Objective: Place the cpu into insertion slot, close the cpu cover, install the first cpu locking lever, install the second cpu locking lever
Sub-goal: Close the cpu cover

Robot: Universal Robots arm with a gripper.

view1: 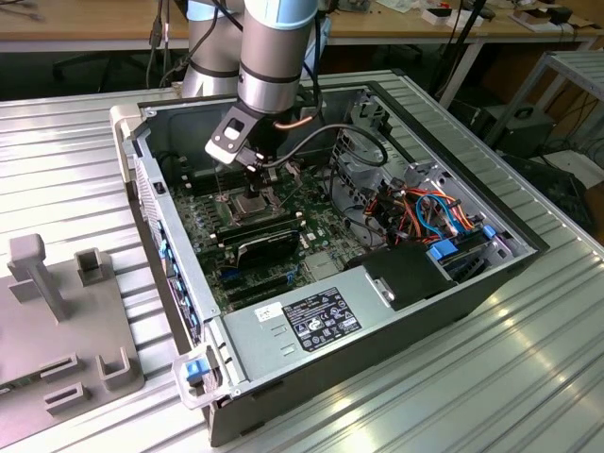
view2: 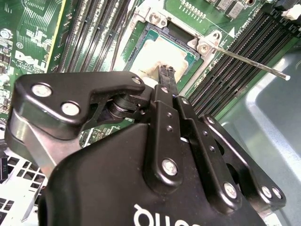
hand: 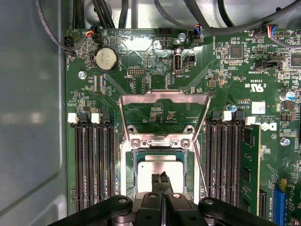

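The cpu (hand: 157,165) lies flat inside the insertion slot (hand: 128,165), its silver-tan top showing in both wrist views (view2: 160,52). The cpu cover (hand: 164,97), a silvery frame with a cut-out centre, stands swung open beyond the slot. A thin locking lever (view2: 249,60) sticks out from the slot's corner, unlatched. My gripper (hand: 160,176) is shut, its two black fingers pressed together with nothing between them, and its tips are right over the cpu's top. In the exterior view the gripper (view1: 253,184) reaches down into the open computer case (view1: 142,189).
Long black memory slots (hand: 94,165) flank the socket on both sides, with a green memory stick (hand: 249,165) in one. A power supply (view1: 321,316) and coloured cables (view1: 434,212) fill the case toward the exterior view's right. A grey fixture (view1: 66,311) stands on the ribbed table.
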